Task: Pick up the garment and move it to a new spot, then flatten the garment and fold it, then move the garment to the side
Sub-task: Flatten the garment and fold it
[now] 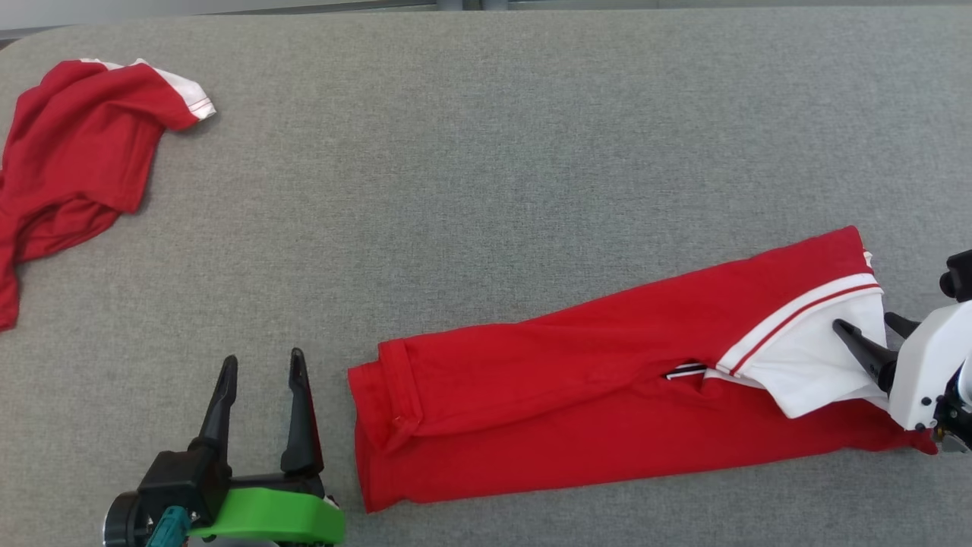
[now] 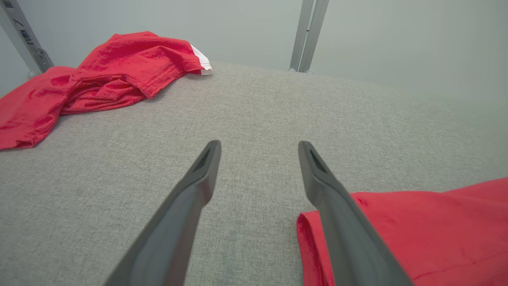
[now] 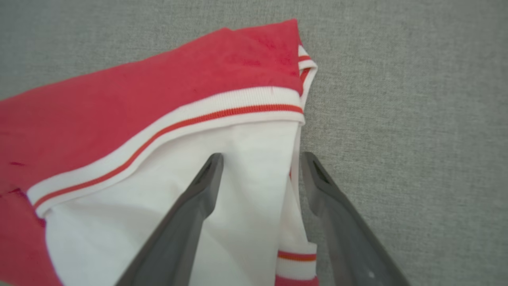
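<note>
While left pincer (image 1: 263, 355) and right pincer (image 1: 864, 320) gape at the garment (image 1: 577, 380) ends, grey table (image 1: 531, 152) stretches beyond.

The left end effector (image 2: 258, 146) hovers with its two long dark grey fingers spread wide over the grey woven-fabric tabletop (image 2: 254, 111), nothing between them. Just beside one finger, and partly behind it, lies the hemmed corner of a flat red cloth garment (image 2: 416, 226). Well beyond the other finger sits a crumpled red shirt with a white cuff (image 2: 111, 71). Straight ahead of the fingertips, past the tabletop's far edge, stands a silver metal post (image 2: 307, 35).
</note>
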